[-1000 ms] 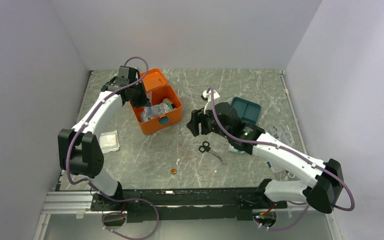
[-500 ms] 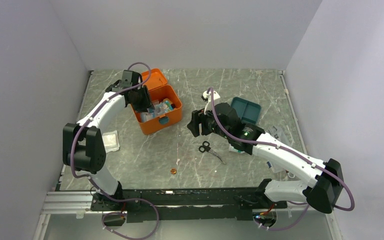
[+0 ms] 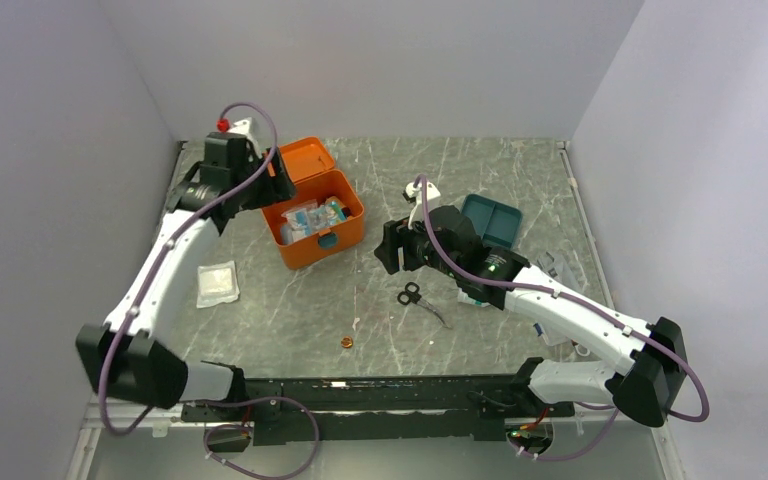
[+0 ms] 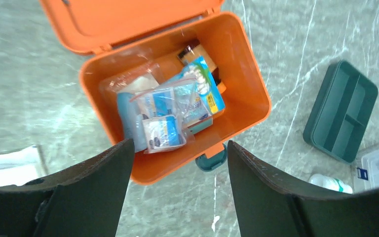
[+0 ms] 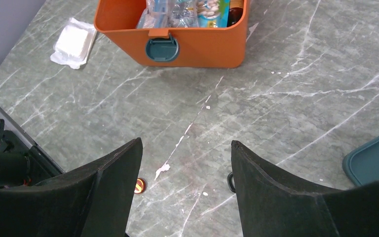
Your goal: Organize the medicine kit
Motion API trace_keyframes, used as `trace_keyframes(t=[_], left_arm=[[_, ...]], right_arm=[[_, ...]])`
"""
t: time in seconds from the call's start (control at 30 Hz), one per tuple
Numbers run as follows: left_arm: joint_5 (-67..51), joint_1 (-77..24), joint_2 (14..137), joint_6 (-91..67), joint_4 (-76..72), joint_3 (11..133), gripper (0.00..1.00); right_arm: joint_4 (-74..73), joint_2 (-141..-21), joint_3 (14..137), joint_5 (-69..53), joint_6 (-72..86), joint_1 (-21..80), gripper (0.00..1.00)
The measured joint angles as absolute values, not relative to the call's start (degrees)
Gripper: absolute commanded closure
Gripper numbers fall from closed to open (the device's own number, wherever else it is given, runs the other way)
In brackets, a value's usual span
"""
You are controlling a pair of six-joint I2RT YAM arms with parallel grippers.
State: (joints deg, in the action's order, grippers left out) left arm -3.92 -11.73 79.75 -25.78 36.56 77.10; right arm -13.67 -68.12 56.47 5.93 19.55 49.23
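Kit: table's ten o'clock, lid back, packets heaped loose. Left gripper: spread, empty, overhead. Right gripper: spread, empty, at kit's four o'clock. Hazard: scissors lie flat; a pinch could skid off them.

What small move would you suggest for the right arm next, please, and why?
Probably lower the right gripper onto the scissors: its jaws stand open and empty above the table, the scissors lie loose there just beside it, and the medicine kit stands open with packets inside. The left gripper hangs open above the kit.
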Motion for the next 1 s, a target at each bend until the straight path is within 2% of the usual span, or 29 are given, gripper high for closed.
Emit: trace_keyframes(t=[0.2,0.4,0.63,1.0], left_arm=[[3.97,-10.41,67.18,-23.4,38.79,74.54,0.21],[8.05,-3.75,60.05,-22.06,42.57,66.37,0.16],[8.91,3.77,60.05,-20.53,44.12,58.0,0.08],[8.86,10.72,68.79,-20.18,42.15,52.69,0.11]], right_arm=[[-13.28,-66.72,54.43,5.89,19.55,49.23,0.31],[-12.82,-65.12,52.69,5.1,19.75,49.23,0.3],[-10.98,-64.16,50.68,2.92,20.84,49.23,0.3],[-9.52,-63.59,48.99,0.95,21.74,49.23,0.3]])
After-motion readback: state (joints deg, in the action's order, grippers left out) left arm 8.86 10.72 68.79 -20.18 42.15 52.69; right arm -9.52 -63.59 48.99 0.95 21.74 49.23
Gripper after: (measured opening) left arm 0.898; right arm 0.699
